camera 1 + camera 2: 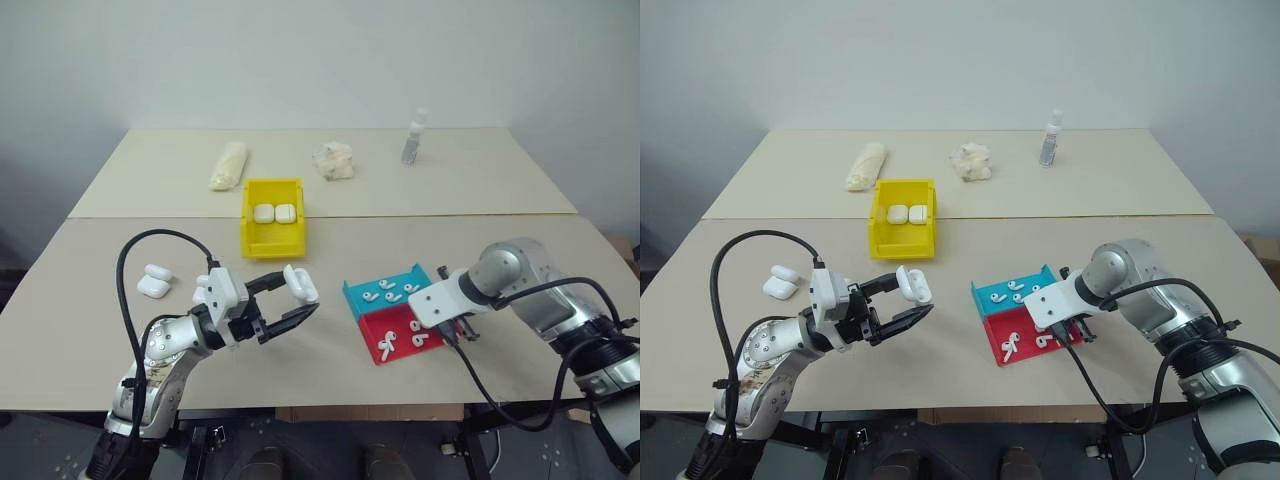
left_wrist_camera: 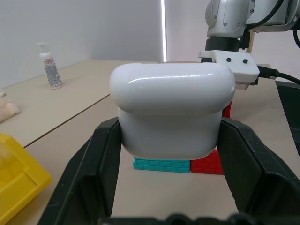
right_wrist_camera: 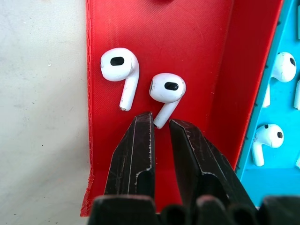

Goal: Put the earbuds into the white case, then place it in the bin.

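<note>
Two pale tables (image 1: 330, 250) stand pushed together in front of a plain white wall. On the far table lie a rolled cloth (image 1: 229, 165), a crumpled wad (image 1: 333, 161) and a small spray bottle (image 1: 414, 137).

At the seam between the tables sits the yellow bin (image 1: 271, 240). Two closed white cases (image 1: 274, 213) lie side by side inside it. Two more cases (image 1: 155, 280) rest on the near table, close to the left arm's cable.

The left gripper (image 1: 297, 303) is raised above the table, pointing toward the trays. Its black fingers (image 2: 89, 164) are squeezed on both sides of the white case (image 2: 171, 115), so the case is held tight. In the head view the case's lid stands open.

To the right sit two shallow trays, touching each other. The blue tray (image 1: 355, 297) is farther away and has a handful of earbuds (image 1: 389, 294) in it. The red tray (image 1: 372, 340) is closer and holds a few more.

The right gripper (image 3: 160, 124) points down into the red tray. Its two fingers are nearly together, with just a thin gap left. The stem tip of one earbud (image 3: 166, 91) sits right at that gap. I cannot tell if the fingers are pinching it yet. A second earbud (image 3: 120, 68) lies just beside it on the red floor.
</note>
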